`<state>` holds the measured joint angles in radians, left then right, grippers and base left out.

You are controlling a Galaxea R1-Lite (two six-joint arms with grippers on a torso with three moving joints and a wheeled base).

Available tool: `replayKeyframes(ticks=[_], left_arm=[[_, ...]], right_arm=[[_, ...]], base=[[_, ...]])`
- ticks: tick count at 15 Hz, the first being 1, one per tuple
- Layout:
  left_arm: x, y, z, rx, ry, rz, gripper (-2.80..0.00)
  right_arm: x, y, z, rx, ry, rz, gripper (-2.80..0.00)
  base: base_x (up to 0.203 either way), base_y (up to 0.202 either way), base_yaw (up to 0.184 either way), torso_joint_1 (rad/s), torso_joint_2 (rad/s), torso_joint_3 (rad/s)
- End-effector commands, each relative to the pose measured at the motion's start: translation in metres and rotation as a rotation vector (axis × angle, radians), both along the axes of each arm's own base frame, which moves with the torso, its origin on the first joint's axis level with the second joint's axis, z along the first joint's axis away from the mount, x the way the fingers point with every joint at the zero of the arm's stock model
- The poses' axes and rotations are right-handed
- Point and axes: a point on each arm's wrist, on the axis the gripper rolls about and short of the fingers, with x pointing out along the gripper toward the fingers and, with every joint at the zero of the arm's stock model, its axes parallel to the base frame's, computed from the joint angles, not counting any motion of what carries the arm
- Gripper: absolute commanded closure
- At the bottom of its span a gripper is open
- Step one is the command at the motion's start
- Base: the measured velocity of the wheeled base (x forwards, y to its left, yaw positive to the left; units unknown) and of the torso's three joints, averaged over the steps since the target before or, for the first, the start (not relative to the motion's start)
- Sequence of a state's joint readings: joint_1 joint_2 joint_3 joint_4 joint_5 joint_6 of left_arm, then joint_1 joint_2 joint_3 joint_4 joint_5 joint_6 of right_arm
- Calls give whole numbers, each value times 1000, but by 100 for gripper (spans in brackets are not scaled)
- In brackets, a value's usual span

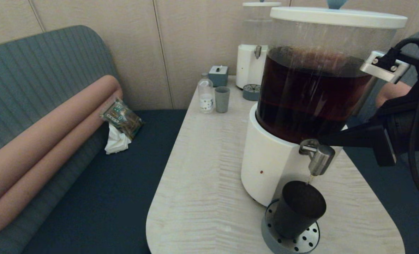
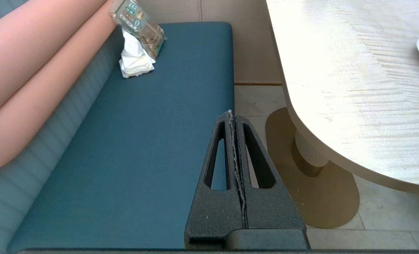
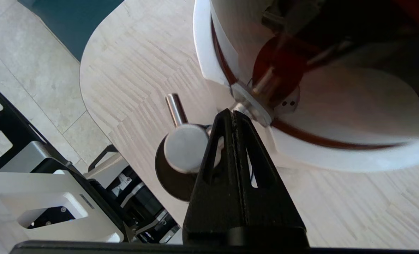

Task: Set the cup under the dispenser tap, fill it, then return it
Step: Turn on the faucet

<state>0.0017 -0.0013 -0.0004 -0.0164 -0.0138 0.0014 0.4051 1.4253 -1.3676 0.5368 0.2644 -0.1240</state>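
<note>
The cup [image 1: 298,209] lies nearest the camera in the head view: black, tapered, handleless, upright on a round grey perforated drip tray [image 1: 303,242] at the table's near edge. The tray's near rim is cut off by the frame. In the right wrist view the cup [image 3: 172,178] shows only as a dark arc, mostly hidden behind the tap and the finger. How full it is cannot be made out.

Left to right in the head view: a sofa [image 1: 47,88] with a snack packet [image 1: 121,118] and white tissue [image 1: 116,141]; the table [image 1: 209,165]; at its far end a small bottle [image 1: 205,94], a grey-green cup [image 1: 222,99], a small grey box [image 1: 218,75] and a smaller dispenser [image 1: 253,53] holding clear liquid; then the large dispenser [image 1: 311,95] with dark brown liquid on a white base.

The tap [image 1: 318,158], a brushed-steel cylinder, projects from that base directly above the cup. A thin stream runs from its spout into the cup.

The right gripper [image 1: 322,141] reaches in from the right, its tips at the tap's lever, above the cup and not touching it. Its fingers [image 3: 227,148] are pressed together, holding nothing.

The left gripper [image 2: 233,120] is out of the head view. Its wrist view shows it hanging over the sofa seat beside the table, fingers closed flat together and empty.
</note>
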Motion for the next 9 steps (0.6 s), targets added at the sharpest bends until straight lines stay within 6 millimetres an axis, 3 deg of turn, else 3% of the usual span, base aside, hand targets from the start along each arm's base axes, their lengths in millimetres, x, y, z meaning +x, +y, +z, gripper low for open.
replayKeyframes(ticks=[1,9], left_arm=[[0,0,0,0,1,1,0],[0,0,0,0,0,1,0]], right_arm=[[-5,-5,2,3,-14,-12,0],[-29,-29,8,10,-67,-104,0]], base=[[0,0,0,0,0,0],[0,0,0,0,0,0]])
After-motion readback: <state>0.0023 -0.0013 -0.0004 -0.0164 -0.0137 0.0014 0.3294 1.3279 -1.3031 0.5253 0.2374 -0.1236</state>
